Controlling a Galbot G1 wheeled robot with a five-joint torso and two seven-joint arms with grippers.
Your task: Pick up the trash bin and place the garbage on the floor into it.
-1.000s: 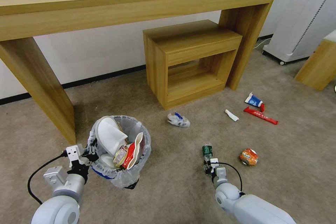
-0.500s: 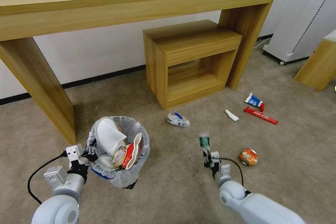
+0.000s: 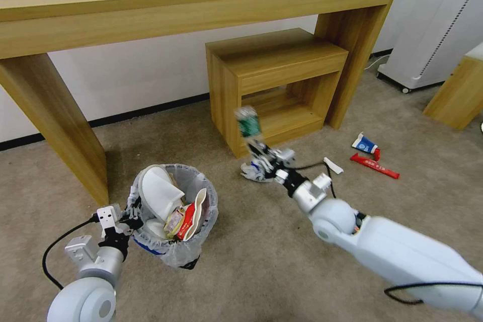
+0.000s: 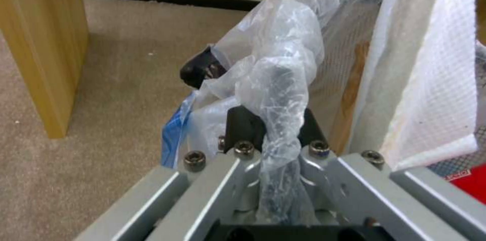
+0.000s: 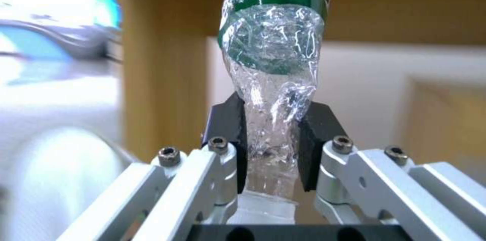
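One piece of garbage has just left the floor [image 3: 261,261]: the green-labelled bottle [image 3: 247,122], which a second ago stood low in the lower middle of the head view, now rides high at the frame's centre, in front of the small wooden shelf unit [image 3: 274,88]. The right gripper [image 3: 259,150] has swung up and toward the left with it. In the right wrist view the jaws are pressed tight on the crumpled clear lower part of the bottle, the green label above them.

The trash bin [image 3: 173,211] sits at lower left of the head view, barely shifted, with a white slipper [image 3: 160,192] and a red paper bowl [image 3: 188,221] already inside. The left gripper [image 3: 132,213] stays clamped on its near rim; the left wrist view shows the jaws closed over the rim and the bunched plastic liner [image 4: 276,81].

Judging by this, the bottle is in transit toward the bin but not yet over its mouth. Several items are left on the carpet: a crumpled wrapper [image 3: 250,173] just beneath the right gripper, a small white piece [image 3: 332,165], a blue-white carton [image 3: 364,144] and a red bar wrapper [image 3: 375,165] at right.
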